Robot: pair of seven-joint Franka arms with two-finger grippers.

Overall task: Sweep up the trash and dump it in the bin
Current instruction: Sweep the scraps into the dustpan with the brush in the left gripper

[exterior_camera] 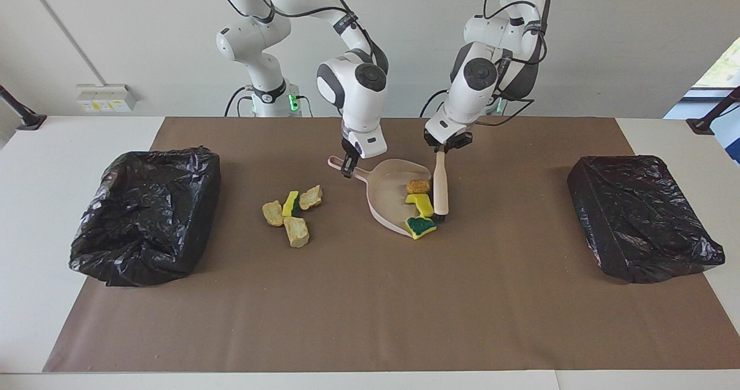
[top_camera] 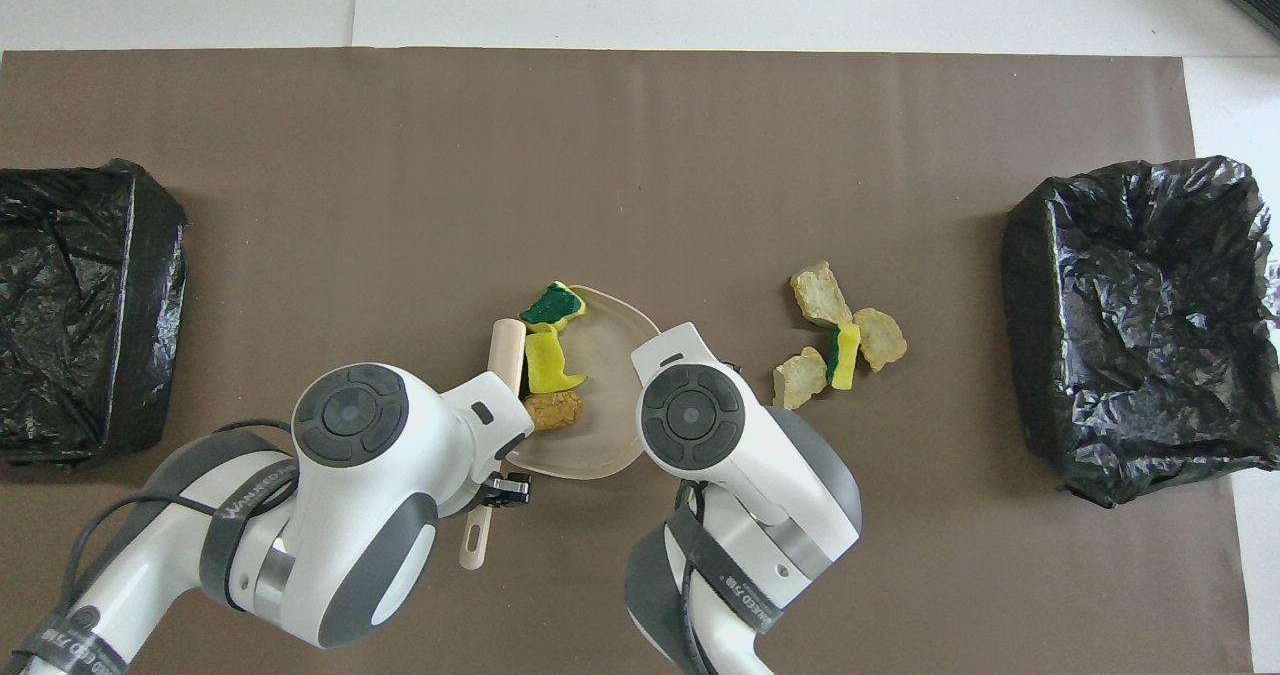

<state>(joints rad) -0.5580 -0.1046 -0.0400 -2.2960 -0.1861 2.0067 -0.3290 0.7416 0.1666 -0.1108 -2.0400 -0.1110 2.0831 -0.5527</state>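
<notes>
A translucent pink dustpan (exterior_camera: 384,205) lies mid-mat. My right gripper (exterior_camera: 348,167) is shut on its handle. My left gripper (exterior_camera: 446,145) is shut on the handle of a tan wooden brush (exterior_camera: 441,188), which rests along the pan's edge toward the left arm's end. In the pan lie an orange-brown lump (exterior_camera: 417,186) and a yellow sponge bit (exterior_camera: 422,204). A green-backed sponge bit (exterior_camera: 421,227) sits at the pan's lip. Three tan foam chunks and a yellow-green sponge bit (exterior_camera: 292,214) lie clustered on the mat toward the right arm's end. Overhead, the right wrist hides its gripper.
A black-bag-lined bin (exterior_camera: 147,216) stands open at the right arm's end of the brown mat, and a second one (exterior_camera: 642,216) at the left arm's end.
</notes>
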